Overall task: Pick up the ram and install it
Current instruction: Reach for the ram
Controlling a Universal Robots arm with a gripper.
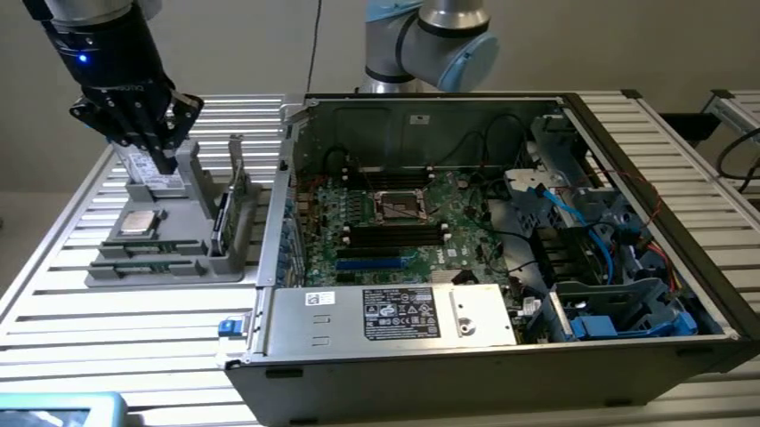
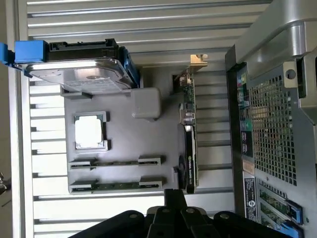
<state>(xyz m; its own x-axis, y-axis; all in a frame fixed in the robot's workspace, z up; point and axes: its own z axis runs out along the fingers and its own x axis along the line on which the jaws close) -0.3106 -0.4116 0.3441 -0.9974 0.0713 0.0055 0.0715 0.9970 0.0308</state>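
The ram (image 1: 155, 246) is standing on its long edge in its cradle on the grey tray (image 1: 226, 262), a slim green stick running crosswise. Taking the exterior view as my clock face, a second ram stick (image 1: 141, 265) is standing just beside it at 6 o'clock in a cradle of its own. The square silver processor (image 1: 141, 223) is sitting just beside the ram at 12 o'clock. Farther out along that same 12 o'clock line the hard drive (image 2: 86, 74) is resting at the tray's far end, with blue brackets showing on its sides. I am hanging my gripper (image 1: 166, 165) over it, clenched on itself with the fingers pressed together, well apart from both sticks. At 2 o'clock of the ram a larger card (image 1: 234, 200) is standing on edge along the tray's side. Beyond it, at 3 o'clock, the open computer case (image 1: 475, 391) is lying on its side on the slatted worktop (image 1: 119, 338). Its motherboard (image 1: 392, 222) is facing up, with the black memory slots (image 1: 392, 234) sitting near its middle. My arm's blue-capped joint (image 1: 433, 40) is showing at 12 o'clock of the case.
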